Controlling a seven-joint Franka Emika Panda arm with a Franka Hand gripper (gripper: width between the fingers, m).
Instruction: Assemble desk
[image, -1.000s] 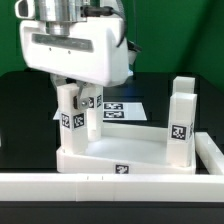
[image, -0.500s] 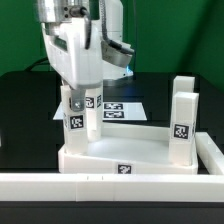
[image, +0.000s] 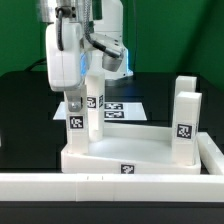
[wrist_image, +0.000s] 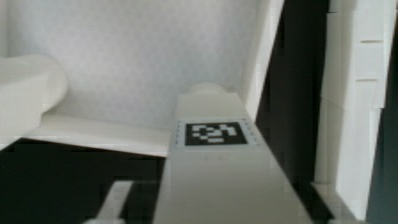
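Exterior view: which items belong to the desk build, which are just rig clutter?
Job:
- desk top, rimmed tray
- two legs upright at the exterior view's right corners
- two legs at its left corners, under the tool

Just there:
- marker board flat behind the tray
- long white rail in front
- black table

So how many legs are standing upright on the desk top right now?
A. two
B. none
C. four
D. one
C: two legs stand at the corners on the exterior view's left, the front one under the gripper, another two at the right corners of the desk top.
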